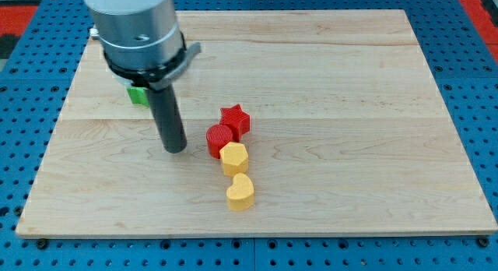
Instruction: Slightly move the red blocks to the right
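Observation:
A red star block [236, 120] and a red round block [219, 139] sit touching near the middle of the wooden board [350, 107]. The round one lies just below and left of the star. My tip [175, 149] rests on the board a little to the left of the red round block, with a small gap between them. A yellow hexagon block [234, 158] touches the red round block from below right. A yellow heart block [241, 192] lies just below the hexagon.
A green block [138, 94] sits at the upper left, partly hidden behind the arm's grey body [136, 29]. The board lies on a blue pegboard surface [482, 84].

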{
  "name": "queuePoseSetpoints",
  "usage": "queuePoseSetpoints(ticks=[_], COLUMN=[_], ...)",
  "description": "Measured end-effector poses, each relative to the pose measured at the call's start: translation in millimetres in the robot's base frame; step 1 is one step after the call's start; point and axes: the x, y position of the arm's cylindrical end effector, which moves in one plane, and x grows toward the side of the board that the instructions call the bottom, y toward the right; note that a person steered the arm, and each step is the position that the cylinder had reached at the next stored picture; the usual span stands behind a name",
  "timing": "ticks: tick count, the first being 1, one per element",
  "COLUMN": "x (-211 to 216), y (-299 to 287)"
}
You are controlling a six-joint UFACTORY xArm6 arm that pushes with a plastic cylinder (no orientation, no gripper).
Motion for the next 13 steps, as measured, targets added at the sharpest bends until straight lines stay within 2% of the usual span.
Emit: queuePoseSetpoints(ticks=[2,3,4,5,11,13], x=[-1.0,-1.0,1.5,-1.2,0.5,70.3], y=[51.4,54.3,-23.9,-54.9,-62.2,-0.2])
